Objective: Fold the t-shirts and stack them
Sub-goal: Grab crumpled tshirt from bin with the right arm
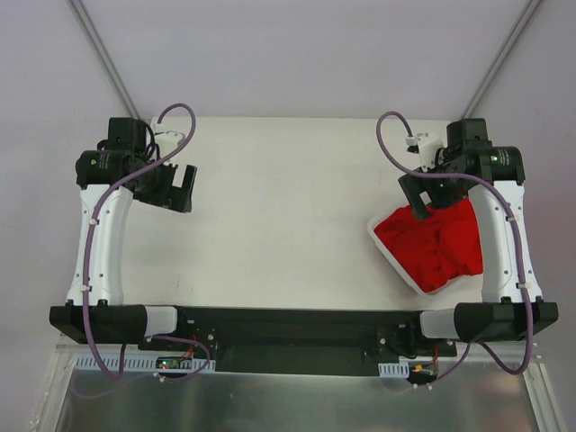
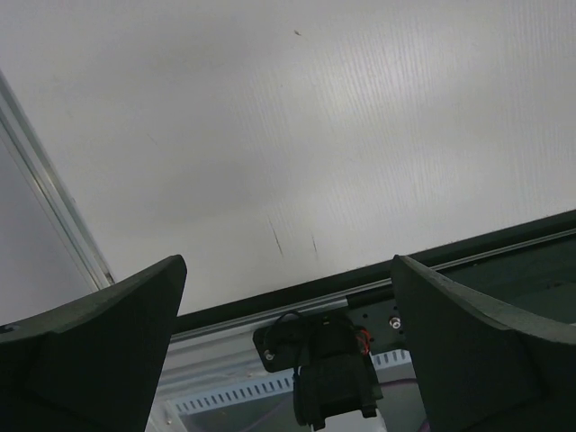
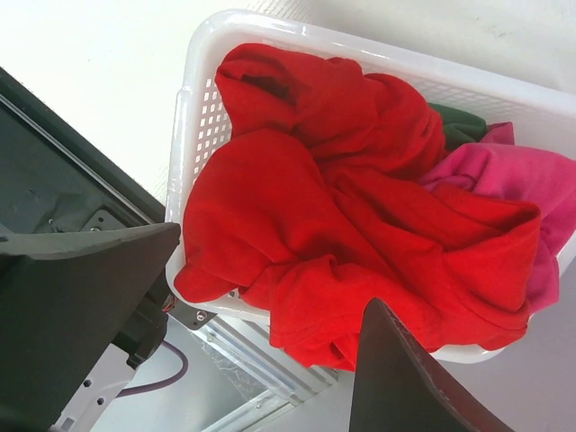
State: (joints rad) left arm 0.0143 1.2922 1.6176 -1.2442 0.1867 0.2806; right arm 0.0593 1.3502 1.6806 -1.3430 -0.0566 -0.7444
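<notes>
The t-shirts [image 3: 297,225] heaped in the basket [image 3: 193,117] are soft, matt cloth, crumpled into deep folds. The basket is smooth white plastic with a slight gloss, its wall pierced in a lattice; the table [image 1: 270,198] under the basket looks a matt, faintly ribbed white board.

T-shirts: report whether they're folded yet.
Not folded: the red t-shirts and pink t-shirt lie bunched together in the white basket.

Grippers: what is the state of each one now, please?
Left gripper: open, holding nothing.
Right gripper: open, holding nothing, over the t-shirts.
</notes>
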